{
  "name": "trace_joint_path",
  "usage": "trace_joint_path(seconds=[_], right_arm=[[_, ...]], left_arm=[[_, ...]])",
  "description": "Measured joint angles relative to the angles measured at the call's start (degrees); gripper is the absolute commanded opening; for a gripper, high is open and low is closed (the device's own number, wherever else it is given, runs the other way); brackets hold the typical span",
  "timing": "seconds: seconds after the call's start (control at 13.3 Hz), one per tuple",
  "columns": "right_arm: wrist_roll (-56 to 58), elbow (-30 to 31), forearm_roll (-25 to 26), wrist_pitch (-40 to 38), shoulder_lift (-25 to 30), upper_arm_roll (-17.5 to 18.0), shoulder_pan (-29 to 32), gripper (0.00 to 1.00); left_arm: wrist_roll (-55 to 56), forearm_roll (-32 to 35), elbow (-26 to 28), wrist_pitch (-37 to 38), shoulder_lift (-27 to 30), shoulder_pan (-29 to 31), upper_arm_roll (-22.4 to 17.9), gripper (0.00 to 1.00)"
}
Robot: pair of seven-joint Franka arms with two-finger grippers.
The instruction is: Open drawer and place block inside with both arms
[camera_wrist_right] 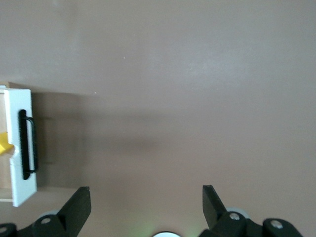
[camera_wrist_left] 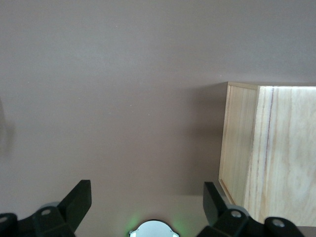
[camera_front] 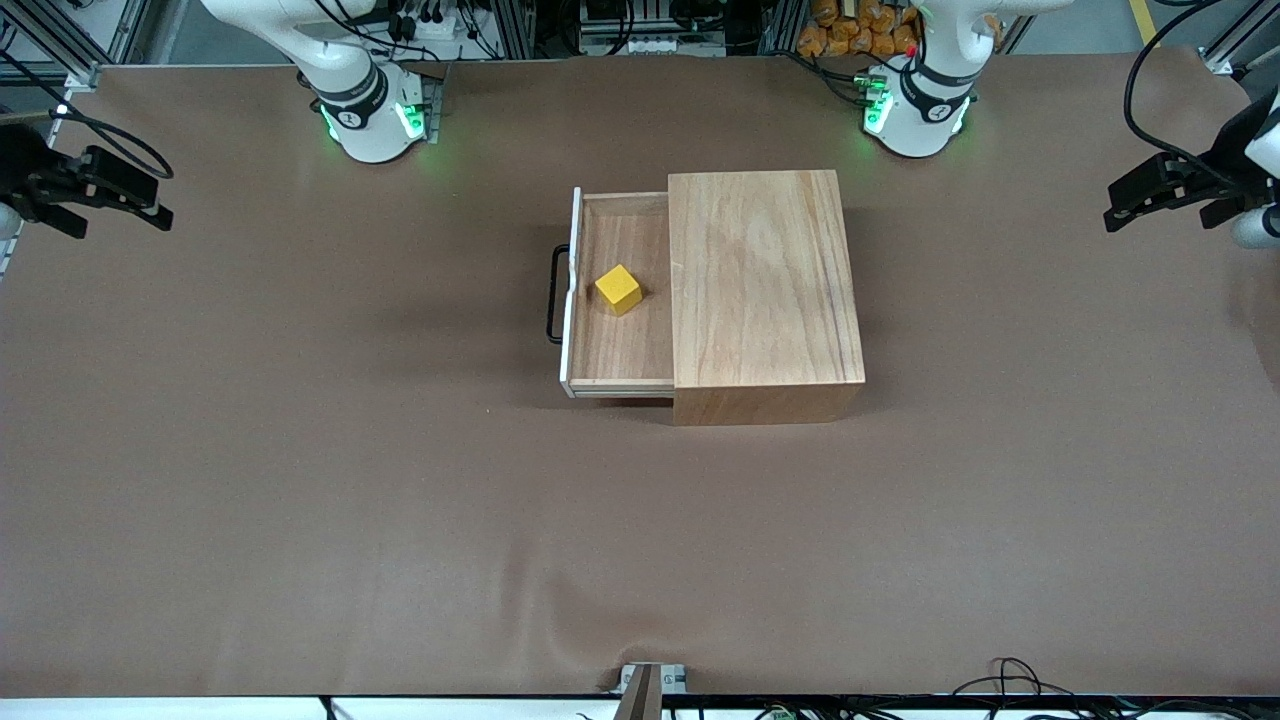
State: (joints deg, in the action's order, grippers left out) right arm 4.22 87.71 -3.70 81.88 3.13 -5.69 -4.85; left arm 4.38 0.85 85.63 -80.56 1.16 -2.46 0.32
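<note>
block in drawer, both arms parked

front view: the block (camera_front: 618,289) was seen inside the open drawer (camera_front: 620,290); placing was judged done, closing perhaps next.

left wrist view: left gripper (camera_wrist_left: 147,200) was held spread over bare table beside the box (camera_wrist_left: 269,153).

right wrist view: right gripper (camera_wrist_right: 146,200) was held spread, empty.

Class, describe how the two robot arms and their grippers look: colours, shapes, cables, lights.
Both arms are white, rounded, with black joint bands and green-lit bases. The left gripper and right gripper are black, each with two angular fingers. Black cables loop to each wrist.
</note>
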Motion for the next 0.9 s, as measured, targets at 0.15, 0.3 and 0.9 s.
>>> trace_joint_path(seconds=[0.15, 0.3, 0.9], right_arm=[[1.01, 0.18, 0.65, 0.01, -0.04, 0.02, 0.62, 1.0], [2.15, 0.88, 0.89, 0.59, -0.11, 0.03, 2.38, 1.0], [-1.41, 4.06, 1.05, 5.21, -0.25, 1.64, 4.29, 1.0]], left_arm=[[0.01, 0.0, 0.0, -0.04, 0.02, 0.0, -0.83, 1.0], [0.01, 0.0, 0.0, -0.04, 0.04, 0.0, -1.3, 1.0], [-2.03, 0.0, 0.13, -0.08, -0.07, -0.23, -1.3, 1.0]])
